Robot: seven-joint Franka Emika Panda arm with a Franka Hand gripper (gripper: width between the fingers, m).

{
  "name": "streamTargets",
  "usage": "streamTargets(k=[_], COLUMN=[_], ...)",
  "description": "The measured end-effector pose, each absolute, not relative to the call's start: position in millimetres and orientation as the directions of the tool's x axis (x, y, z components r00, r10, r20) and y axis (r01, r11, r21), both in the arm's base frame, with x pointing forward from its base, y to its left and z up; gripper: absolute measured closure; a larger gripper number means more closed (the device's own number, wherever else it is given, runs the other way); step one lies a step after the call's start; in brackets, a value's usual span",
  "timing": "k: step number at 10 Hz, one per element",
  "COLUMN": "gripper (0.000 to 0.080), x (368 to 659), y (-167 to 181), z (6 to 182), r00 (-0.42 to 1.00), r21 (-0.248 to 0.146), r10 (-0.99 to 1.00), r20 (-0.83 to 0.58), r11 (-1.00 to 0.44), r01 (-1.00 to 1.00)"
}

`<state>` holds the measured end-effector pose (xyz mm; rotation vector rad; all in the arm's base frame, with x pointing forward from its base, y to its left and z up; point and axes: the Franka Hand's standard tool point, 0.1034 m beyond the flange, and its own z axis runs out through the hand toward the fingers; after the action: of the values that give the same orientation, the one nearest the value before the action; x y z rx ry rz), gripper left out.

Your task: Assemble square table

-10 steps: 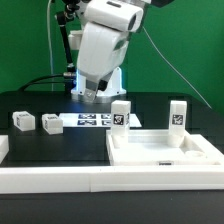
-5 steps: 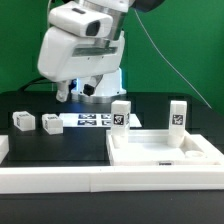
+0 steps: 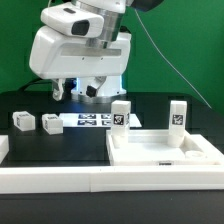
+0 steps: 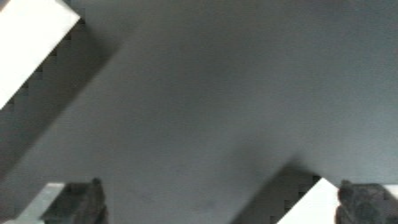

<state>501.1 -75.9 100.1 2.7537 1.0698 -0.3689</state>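
The square table's white slab [image 3: 165, 150] lies at the exterior view's right. Two tagged white legs [image 3: 120, 113] [image 3: 177, 114] stand upright at its far corners. Two more leg blocks [image 3: 22, 120] [image 3: 50, 123] lie loose on the black table at the left. My gripper [image 3: 74, 92] hangs high above the table's back left, over none of the parts. In the wrist view the gripper [image 4: 217, 205] is open and empty, its dark fingertips [image 4: 71, 200] wide apart over bare dark table.
The marker board [image 3: 90, 120] lies flat between the loose legs and the slab. A long low white barrier rail [image 3: 55, 178] runs along the front. The wrist view shows white patches [image 4: 36, 55] at its edges that I cannot identify.
The arm has swung toward the exterior view's left and slightly down, away from above the marker board. No part has moved.
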Motion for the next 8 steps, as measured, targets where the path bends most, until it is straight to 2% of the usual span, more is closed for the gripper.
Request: streamTargets(k=[2,5,8], gripper=[0.0151,0.0151,0.0151], x=[488.5,456.4,459.2], y=[-93.6,-129.1,-130.9], z=[96.6,79.5,79.3], r00=[0.729,0.760,0.750], r21=[0.031,0.014,0.017], r10=[0.618,0.566,0.586], r20=[-0.294,-0.318,-0.307], r11=[-0.756,-0.799,-0.785], r01=[0.654,0.601,0.620])
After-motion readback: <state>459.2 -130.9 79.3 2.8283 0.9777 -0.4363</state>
